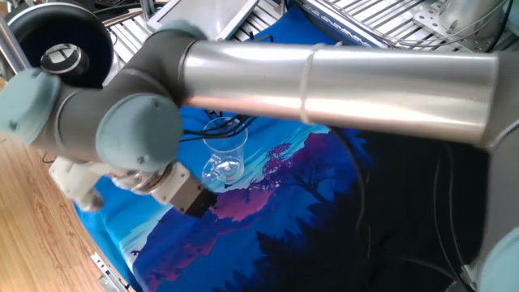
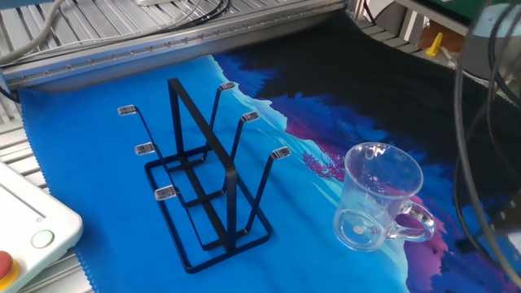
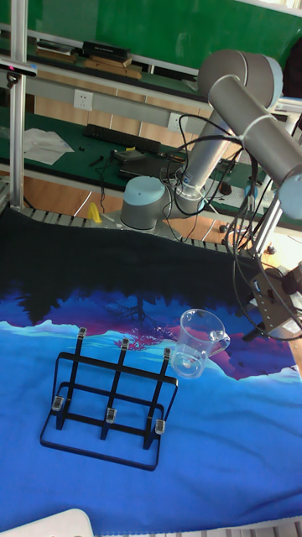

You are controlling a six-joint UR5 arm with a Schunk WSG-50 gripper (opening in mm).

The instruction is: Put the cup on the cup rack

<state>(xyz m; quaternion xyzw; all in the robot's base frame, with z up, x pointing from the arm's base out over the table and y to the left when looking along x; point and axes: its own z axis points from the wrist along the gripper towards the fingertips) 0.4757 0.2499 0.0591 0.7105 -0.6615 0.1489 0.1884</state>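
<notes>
The cup is a clear glass mug standing upright on the blue printed cloth, its handle toward the near right. It also shows as the cup and the cup. The cup rack, black thin wire with upright pegs, stands to the cup's left with a gap between them; in the tall view the cup rack is left of and below the cup. My gripper hangs to the right of the cup, apart from it. In one fixed view the gripper is a dark block under the wrist; its fingers are hidden.
A white control box with a green and a red button sits at the cloth's near left corner. Aluminium rails run along the far side. Cables hang at the right. The cloth's edge drops off to a wooden floor.
</notes>
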